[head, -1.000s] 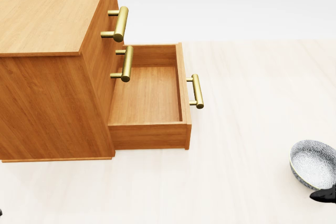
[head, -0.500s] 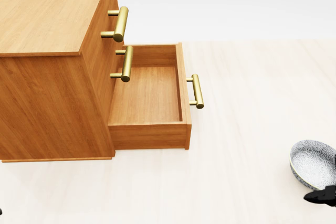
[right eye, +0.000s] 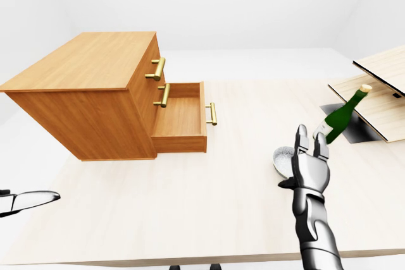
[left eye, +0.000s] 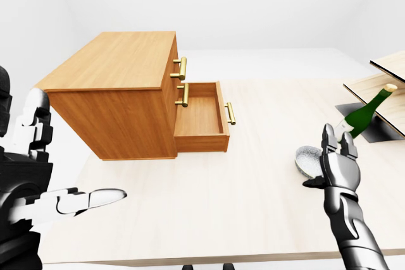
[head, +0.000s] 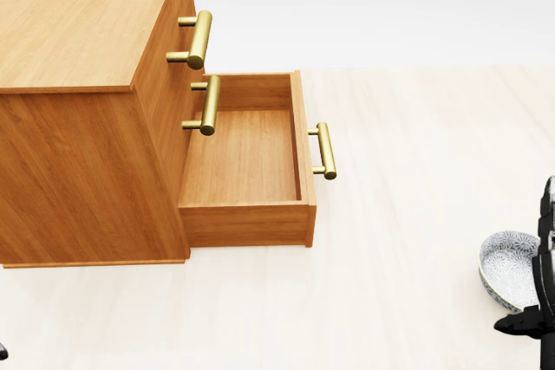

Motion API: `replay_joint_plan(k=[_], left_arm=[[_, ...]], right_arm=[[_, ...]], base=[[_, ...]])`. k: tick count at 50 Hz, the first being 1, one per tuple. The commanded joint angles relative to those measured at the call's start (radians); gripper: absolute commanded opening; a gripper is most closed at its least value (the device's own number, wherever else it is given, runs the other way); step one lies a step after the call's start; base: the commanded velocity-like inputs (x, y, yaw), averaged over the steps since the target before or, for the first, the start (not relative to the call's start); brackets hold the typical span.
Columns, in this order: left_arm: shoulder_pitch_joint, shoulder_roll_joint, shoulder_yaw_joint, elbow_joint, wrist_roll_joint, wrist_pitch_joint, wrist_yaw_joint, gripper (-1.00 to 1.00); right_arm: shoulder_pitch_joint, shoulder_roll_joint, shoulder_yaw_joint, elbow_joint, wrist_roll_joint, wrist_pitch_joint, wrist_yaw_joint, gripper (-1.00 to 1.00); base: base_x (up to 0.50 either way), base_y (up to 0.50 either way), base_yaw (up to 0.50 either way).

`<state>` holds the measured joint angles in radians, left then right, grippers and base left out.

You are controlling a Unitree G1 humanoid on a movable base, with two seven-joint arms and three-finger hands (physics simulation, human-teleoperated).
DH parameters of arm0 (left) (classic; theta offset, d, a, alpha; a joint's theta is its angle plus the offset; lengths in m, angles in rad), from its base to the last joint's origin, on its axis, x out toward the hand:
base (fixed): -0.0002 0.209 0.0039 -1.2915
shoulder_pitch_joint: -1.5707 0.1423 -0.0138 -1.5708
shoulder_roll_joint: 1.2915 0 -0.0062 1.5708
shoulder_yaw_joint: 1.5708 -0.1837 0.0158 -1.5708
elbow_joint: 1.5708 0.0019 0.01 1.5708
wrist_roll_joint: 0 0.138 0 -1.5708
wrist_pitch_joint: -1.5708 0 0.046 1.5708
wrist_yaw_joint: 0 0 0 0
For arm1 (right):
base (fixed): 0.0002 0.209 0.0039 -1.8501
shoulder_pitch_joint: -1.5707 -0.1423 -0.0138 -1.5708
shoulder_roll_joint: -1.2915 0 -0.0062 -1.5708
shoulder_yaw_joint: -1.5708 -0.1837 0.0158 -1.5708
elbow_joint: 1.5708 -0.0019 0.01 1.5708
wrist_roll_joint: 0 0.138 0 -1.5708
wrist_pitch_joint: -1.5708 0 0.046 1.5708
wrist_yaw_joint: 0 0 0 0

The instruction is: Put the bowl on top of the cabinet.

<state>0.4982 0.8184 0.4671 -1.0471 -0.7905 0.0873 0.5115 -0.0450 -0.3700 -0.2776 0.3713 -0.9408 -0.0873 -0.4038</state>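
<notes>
The patterned grey bowl (left eye: 306, 159) sits on the pale table, right of centre in the left-eye view and at the right edge of the head view (head: 506, 268). My right hand (left eye: 334, 151) stands upright just right of the bowl and partly over it, fingers spread open and holding nothing. Whether it touches the bowl I cannot tell. The wooden cabinet (left eye: 117, 64) stands at the upper left, its flat top bare and its lowest drawer (left eye: 199, 117) pulled out and empty. My left hand (left eye: 100, 196) hovers open at the lower left, far from the bowl.
A green bottle (left eye: 366, 112) leans just beyond the bowl, by a dark opening and slanted wooden boards (left eye: 384, 83) at the right. Brass handles (head: 199, 39) stick out of the cabinet's drawers. The table edge (left eye: 190, 261) runs along the bottom.
My right hand has risen at the right edge of the head view and now covers part of the bowl. The bowl, cabinet and camera have not moved.
</notes>
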Motion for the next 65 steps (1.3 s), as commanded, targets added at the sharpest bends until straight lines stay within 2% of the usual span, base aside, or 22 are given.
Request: replay_joint_plan(k=[1,3,9,11,16,19,21,24,27,29,31,36,39,40,41,44,49,52,53,58,60,65], left_arm=[[0.009,-0.030,-0.013,0.000,0.032,0.000,-0.019,1.00],[-0.014,0.009,0.013,0.000,-0.019,0.000,0.008,1.00],[-0.022,-0.017,0.014,0.000,-0.006,0.000,-0.013,1.00],[-0.016,0.011,0.030,0.000,-0.034,0.000,0.006,1.00],[-0.020,-0.026,0.008,0.000,0.006,0.000,-0.019,1.00],[-0.022,-0.012,0.018,0.000,-0.011,0.000,-0.010,1.00],[-0.013,0.022,0.033,0.000,-0.042,0.000,0.012,1.00],[-0.011,0.027,0.029,0.000,-0.042,0.000,0.012,1.00],[-0.014,0.020,0.027,0.000,-0.037,0.000,0.012,1.00],[-0.001,-0.019,0.002,0.000,0.011,0.000,-0.011,1.00],[-0.007,0.011,0.028,0.000,-0.031,0.000,0.008,1.00],[-0.009,0.022,0.033,0.000,-0.042,0.000,0.012,1.00],[0.011,-0.023,0.001,0.000,0.016,0.000,-0.012,1.00],[0.000,0.011,0.030,0.000,-0.031,0.000,0.010,1.00],[-0.003,0.023,0.037,0.000,-0.046,0.000,0.012,1.00],[-0.009,0.031,0.037,0.000,-0.053,0.000,0.012,1.00],[0.015,-0.024,0.006,0.000,0.013,0.000,-0.010,1.00],[0.016,-0.030,0.001,0.000,0.021,0.000,-0.012,1.00],[0.004,-0.007,0.020,0.000,-0.012,0.000,0.002,1.00],[-0.013,0.014,0.035,0.000,-0.043,0.000,0.012,1.00],[0.003,-0.029,-0.008,0.000,0.023,0.000,-0.008,1.00],[0.004,-0.045,-0.009,0.000,0.033,0.000,-0.021,1.00]], right_arm=[[-0.006,-0.002,0.037,0.040,-0.042,0.000,-0.058,1.00],[-0.002,-0.002,0.040,0.040,-0.046,0.000,-0.063,1.00],[0.007,0.000,0.039,0.028,-0.045,0.000,-0.056,1.00],[0.009,0.001,0.039,0.026,-0.046,0.000,-0.056,1.00],[0.002,-0.003,0.043,0.054,-0.068,0.000,-0.083,1.00],[-0.001,-0.008,0.052,0.073,-0.083,0.000,-0.106,1.00],[0.000,-0.009,0.057,0.079,-0.090,0.000,-0.115,1.00],[-0.007,-0.011,0.063,0.090,-0.096,0.000,-0.120,1.00],[-0.021,-0.015,0.074,0.118,-0.109,0.000,-0.120,1.00],[-0.028,-0.019,0.083,0.137,-0.119,0.000,-0.120,1.00],[-0.033,-0.022,0.091,0.152,-0.129,0.000,-0.120,1.00],[-0.037,-0.026,0.100,0.162,-0.129,0.000,-0.120,1.00],[-0.042,-0.028,0.105,0.173,-0.134,0.000,-0.120,1.00],[-0.044,-0.029,0.108,0.178,-0.137,0.000,-0.120,1.00],[-0.045,-0.029,0.109,0.181,-0.139,0.000,-0.120,1.00],[-0.048,-0.032,0.115,0.190,-0.145,0.000,-0.120,1.00],[-0.055,-0.038,0.125,0.215,-0.161,0.000,-0.120,1.00],[-0.063,-0.042,0.130,0.234,-0.169,0.000,-0.120,1.00],[-0.066,-0.045,0.131,0.241,-0.171,0.000,-0.120,1.00],[-0.098,-0.059,0.138,0.290,-0.171,0.000,-0.120,1.00],[-0.101,-0.062,0.141,0.295,-0.171,0.000,-0.120,1.00],[-0.102,-0.068,0.149,0.311,-0.180,0.000,-0.120,1.00]], base=[[0.00,0.00,0.00],[0.00,0.00,0.00],[0.00,0.00,0.00],[0.00,0.00,0.00],[0.00,0.00,0.00],[0.00,0.00,0.00],[0.00,0.00,0.00],[0.00,0.00,0.00],[0.00,0.00,0.00],[0.00,0.00,0.00],[0.00,0.00,0.00],[0.00,0.00,0.00],[0.00,0.00,0.00],[0.00,0.00,0.00],[0.00,0.00,0.00],[0.00,0.00,0.00],[0.00,0.00,0.00],[0.00,0.00,0.00],[0.00,0.00,0.00],[0.00,0.00,0.00],[0.00,0.00,0.00],[0.00,0.00,0.00]])
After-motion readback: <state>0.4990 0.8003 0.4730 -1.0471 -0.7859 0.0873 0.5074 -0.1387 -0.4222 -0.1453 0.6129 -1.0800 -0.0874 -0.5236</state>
